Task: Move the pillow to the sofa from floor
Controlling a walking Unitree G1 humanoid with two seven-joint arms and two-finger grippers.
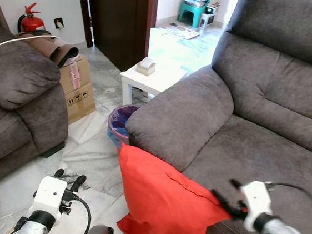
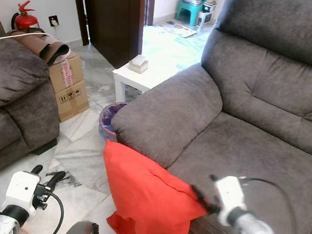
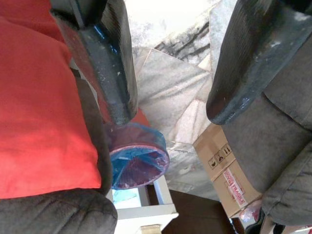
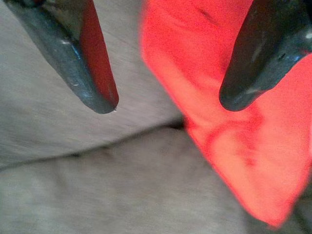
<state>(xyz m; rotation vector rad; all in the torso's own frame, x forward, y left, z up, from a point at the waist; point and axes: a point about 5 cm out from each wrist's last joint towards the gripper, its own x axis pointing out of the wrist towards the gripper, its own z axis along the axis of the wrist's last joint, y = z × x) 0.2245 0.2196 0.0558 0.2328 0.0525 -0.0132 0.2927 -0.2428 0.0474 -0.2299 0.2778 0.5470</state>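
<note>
The red pillow (image 1: pixel 161 198) leaned against the sofa (image 1: pixel 265 139) seat's front edge, beside the armrest, its base on the floor. Right gripper (image 4: pixel 168 105) was spread at its upper corner; left gripper (image 3: pixel 170 109) spread, empty.

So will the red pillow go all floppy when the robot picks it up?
Probably. The red pillow already sags and creases against the sofa, so it looks soft and light. The open right gripper at its corner may lift only a bunched fold.
</note>
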